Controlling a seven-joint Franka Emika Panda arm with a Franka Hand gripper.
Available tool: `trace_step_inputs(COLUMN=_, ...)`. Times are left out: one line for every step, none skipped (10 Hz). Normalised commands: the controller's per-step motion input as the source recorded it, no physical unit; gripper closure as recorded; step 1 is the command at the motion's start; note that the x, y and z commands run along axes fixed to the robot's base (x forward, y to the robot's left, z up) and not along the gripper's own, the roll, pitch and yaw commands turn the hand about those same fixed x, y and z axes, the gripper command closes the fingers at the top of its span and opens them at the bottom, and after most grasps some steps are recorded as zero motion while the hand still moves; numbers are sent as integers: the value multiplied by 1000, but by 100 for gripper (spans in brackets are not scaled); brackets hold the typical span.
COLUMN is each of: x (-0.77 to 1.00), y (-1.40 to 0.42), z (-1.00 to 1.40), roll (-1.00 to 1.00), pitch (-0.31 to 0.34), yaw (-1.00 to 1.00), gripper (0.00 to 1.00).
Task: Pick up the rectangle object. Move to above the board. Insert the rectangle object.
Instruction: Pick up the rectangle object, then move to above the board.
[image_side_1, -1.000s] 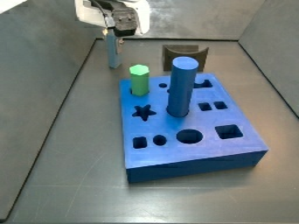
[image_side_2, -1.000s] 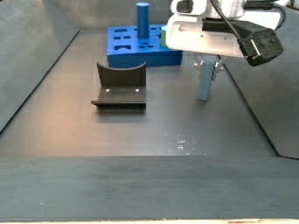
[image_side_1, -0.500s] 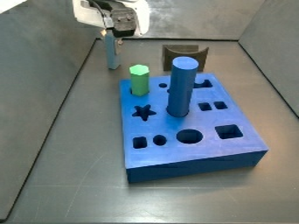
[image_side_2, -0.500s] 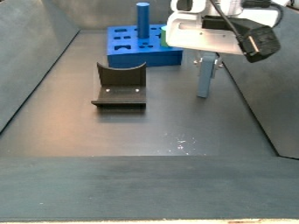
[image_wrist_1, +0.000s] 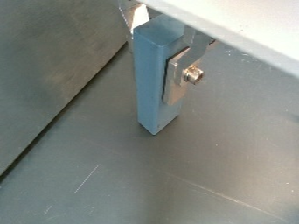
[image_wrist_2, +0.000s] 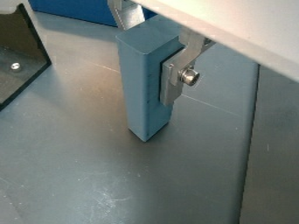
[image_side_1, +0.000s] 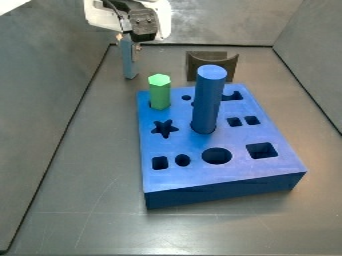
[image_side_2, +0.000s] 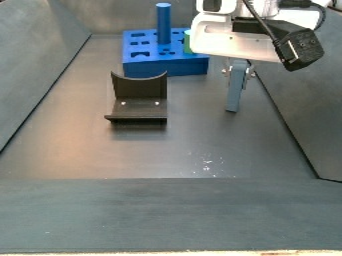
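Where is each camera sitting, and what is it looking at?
Wrist view: on the arm, looking down the rectangle object; a silver finger presses its side.
Wrist view: also on the arm, looking down at the rectangle object, a finger and the fixture.
Side view: high by the board, facing across it to the gripper at the far end.
Side view: at the opposite end, facing the fixture, with the gripper near and the board beyond.
All share the rectangle object.
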Motion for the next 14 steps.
trace_step_inputs(x=0, y=0, z=0, roll=0, pitch=0, yaw=0, gripper=100)
trace_step_inputs(x=0, y=0, z=0, roll=0, pitch=0, yaw=0, gripper=100)
trace_step_inputs(x=-33, y=75, z=1000, roll=374, pitch=-189, yaw=-17, gripper=100)
trace_step_inputs(x=-9, y=119, z=1000, roll=398, pitch=-232, yaw=-11, gripper=100)
trace_step_inputs(x=-15, y=117, z=1000, roll=391, pitch=-162, yaw=-19, gripper=100)
trace_step_inputs(x=-15, y=112, z=1000, roll=377, pitch=-95, yaw=-27, gripper=100)
trace_step_inputs(x=-16, y=105, z=1000, roll=339, pitch=-1, yaw=-8, gripper=100)
trace_step_inputs(x=-17, y=102, z=1000, roll=318, pitch=34, yaw=1, gripper=100)
trace_step_inputs(x=-19, y=98, z=1000, roll=288, pitch=43, yaw=9, gripper=100)
trace_step_inputs(x=-19, y=95, z=1000, roll=274, pitch=45, yaw=12, gripper=100)
trace_step_inputs(x=-19, y=90, z=1000, roll=234, pitch=64, yaw=21, gripper=100)
trace_step_inputs(x=-19, y=88, z=1000, roll=212, pitch=72, yaw=23, gripper=100)
trace_step_inputs(x=-18, y=85, z=1000, roll=179, pitch=85, yaw=21, gripper=100)
trace_step_inputs(x=-15, y=83, z=1000, roll=155, pitch=100, yaw=15, gripper=100)
